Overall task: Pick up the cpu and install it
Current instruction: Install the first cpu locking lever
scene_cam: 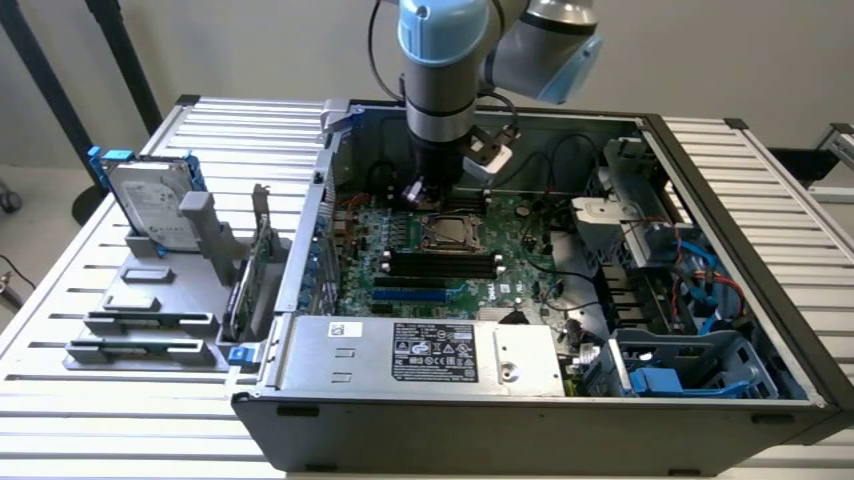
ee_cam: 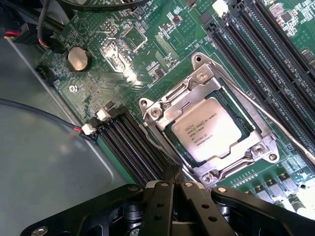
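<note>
Computer case [scene_cam: 534, 400] open on slatted table [scene_cam: 54, 420], motherboard [scene_cam: 521, 260] flat inside. Arm reaches down over far part of board, gripper [ee_cam: 173, 189] with fingers pressed together, holding nothing. Cpu [ee_cam: 209, 129] seated in socket frame [ee_cam: 261, 147], near gripper tip. Chip likely light, stiff, slippery on metal top, fragile underneath; take by edges. Wrist view shows chip's printed lid; exterior view shows hard drive [scene_cam: 150, 205] standing on holder at its left.

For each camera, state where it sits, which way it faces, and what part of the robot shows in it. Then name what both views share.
Exterior view: off the arm, raised, looking down into the open computer case; the arm reaches down to the motherboard.
Wrist view: on the wrist, looking down past the shut gripper at the cpu seated in its socket.
Shared: the cpu, socket and black memory slots.
</note>
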Controlling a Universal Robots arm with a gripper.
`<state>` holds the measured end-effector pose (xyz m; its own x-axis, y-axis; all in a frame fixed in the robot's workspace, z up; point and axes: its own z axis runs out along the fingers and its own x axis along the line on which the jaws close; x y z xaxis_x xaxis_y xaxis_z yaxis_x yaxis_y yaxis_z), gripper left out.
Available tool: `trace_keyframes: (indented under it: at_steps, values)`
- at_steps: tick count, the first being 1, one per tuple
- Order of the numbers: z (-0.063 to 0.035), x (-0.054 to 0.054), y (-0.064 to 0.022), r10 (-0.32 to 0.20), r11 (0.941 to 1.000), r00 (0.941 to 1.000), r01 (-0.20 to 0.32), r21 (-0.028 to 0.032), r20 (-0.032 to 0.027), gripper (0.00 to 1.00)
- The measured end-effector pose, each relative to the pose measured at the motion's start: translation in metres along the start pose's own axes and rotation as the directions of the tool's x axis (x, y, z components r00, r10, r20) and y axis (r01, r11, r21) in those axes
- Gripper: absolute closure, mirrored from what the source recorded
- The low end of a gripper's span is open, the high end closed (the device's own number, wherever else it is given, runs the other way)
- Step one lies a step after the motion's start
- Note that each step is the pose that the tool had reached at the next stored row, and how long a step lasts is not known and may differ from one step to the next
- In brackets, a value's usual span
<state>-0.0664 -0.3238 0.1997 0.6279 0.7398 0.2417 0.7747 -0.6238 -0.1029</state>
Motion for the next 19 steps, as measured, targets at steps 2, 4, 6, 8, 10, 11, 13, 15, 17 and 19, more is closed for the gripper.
trace_keyframes:
  at_steps: [2,4,6,8,10,11,13,15,17,19]
  values:
    - [0.0001,0.0002,-0.0001,0.000,1.0000,1.0000,0.000,-0.0001,-0.0001,0.89]
    - [0.0002,0.0005,-0.0003,0.000,1.0000,1.0000,0.000,0.0000,0.0000,0.89]
    - [0.0003,0.0007,-0.0005,0.000,1.0000,1.0000,0.000,0.0000,-0.0001,0.89]
    - [0.0004,0.0009,-0.0007,0.000,1.0000,1.0000,0.000,0.0000,-0.0002,0.89]
    - [0.0004,0.0010,-0.0007,0.000,1.0000,1.0000,0.000,0.0001,-0.0002,0.89]
    - [0.0004,0.0010,-0.0007,0.000,1.0000,1.0000,0.000,0.0000,-0.0001,0.89]
    - [0.0004,0.0011,-0.0006,0.000,1.0000,1.0000,0.000,-0.0003,0.0003,0.89]
    - [0.0004,0.0015,-0.0001,0.000,1.0000,1.0000,0.000,-0.0007,0.0008,0.89]
    - [0.0005,0.0021,0.0006,0.000,1.0000,1.0000,0.000,-0.0009,0.0011,0.89]
    - [0.0006,0.0026,0.0014,0.000,1.0000,1.0000,0.000,-0.0012,0.0015,0.89]
